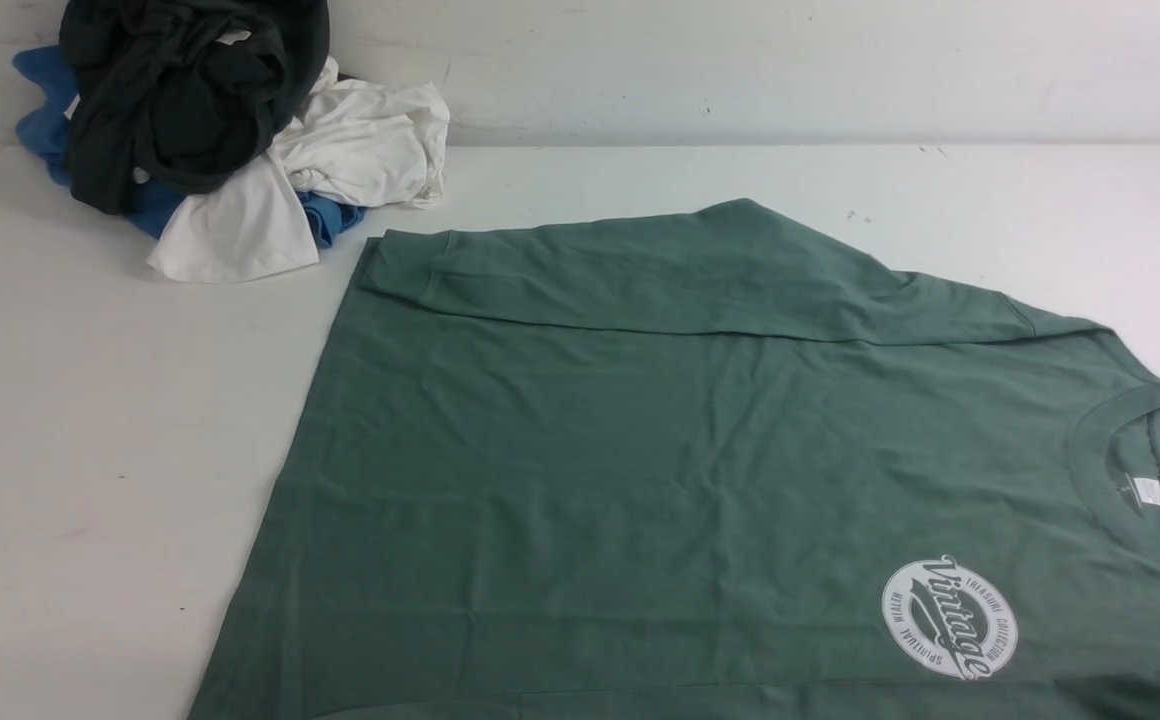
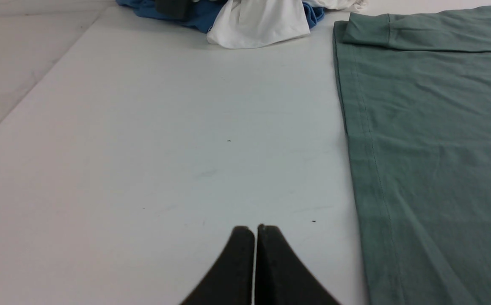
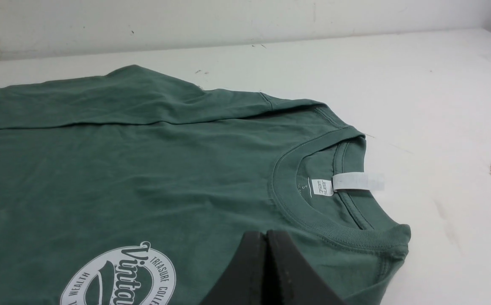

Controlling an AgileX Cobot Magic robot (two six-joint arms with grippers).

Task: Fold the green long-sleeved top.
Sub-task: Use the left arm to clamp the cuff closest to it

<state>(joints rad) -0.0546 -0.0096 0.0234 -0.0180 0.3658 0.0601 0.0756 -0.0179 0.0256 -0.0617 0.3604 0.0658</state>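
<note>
The green top (image 1: 640, 450) lies flat on the white table (image 1: 90, 450), spread from the middle toward the right edge and running past the near edge of the front view. Its collar (image 1: 1130, 470) points to the right edge and its hem (image 2: 355, 140) to the left. One sleeve (image 1: 690, 270) is folded over the body along the far side. A round white logo (image 1: 950, 617) sits on the chest near the collar, and a white label (image 3: 357, 181) sticks out at the neck.

A pile of clothes (image 1: 220, 130) – black, white and blue – sits in the far left corner, close to the sleeve cuff.

The left gripper (image 2: 255, 231) is over bare table just beside the hem, jaws pressed together with nothing between them. The right gripper (image 3: 266, 235) is short of the chest, beyond the near edge of the front view – jaws also pressed together, gripping no cloth.
</note>
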